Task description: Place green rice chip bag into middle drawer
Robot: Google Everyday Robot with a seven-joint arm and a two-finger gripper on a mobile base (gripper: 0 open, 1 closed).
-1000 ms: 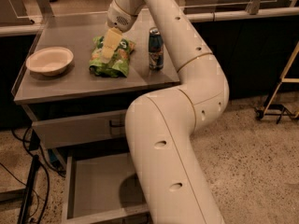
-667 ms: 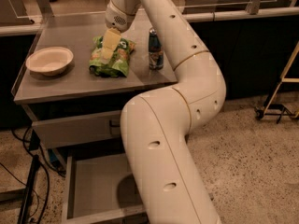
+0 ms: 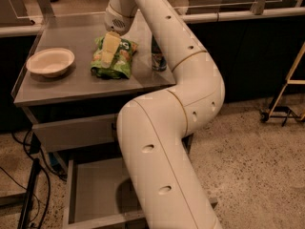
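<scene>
The robot's thick white arm [image 3: 162, 142] fills the middle of the camera view. It rises from the bottom edge, bends at a broad elbow on the right, and reaches back up and left over the bench [image 3: 71, 87]. The bench is a grey metal cabinet with a flat top and a low raised lip along its left side. Below the top, the upper drawer [image 3: 71, 132] is shut, and its front is partly hidden by the arm. Beneath that, the middle drawer [image 3: 93, 194] is pulled out toward the camera, showing a flat grey bottom and low sides. The arm crosses over its right part. On the bench top, near the middle, lies the green rice chip bag [image 3: 125, 56]. It is crumpled and lies flat, with pale lettering on its upper end. To its left, well apart, sits a shallow cream bowl [image 3: 50, 62]. To its right, just beside the arm, stands a dark blue drink can [image 3: 158, 60], mostly hidden behind the arm. The pale hand [image 3: 107, 56] points down onto the left half of the bag and appears to touch it. Whether it is open or clamped on the bag cannot be told from this angle. Dark cables [image 3: 38, 175] trail over the speckled floor left of the drawers.
</scene>
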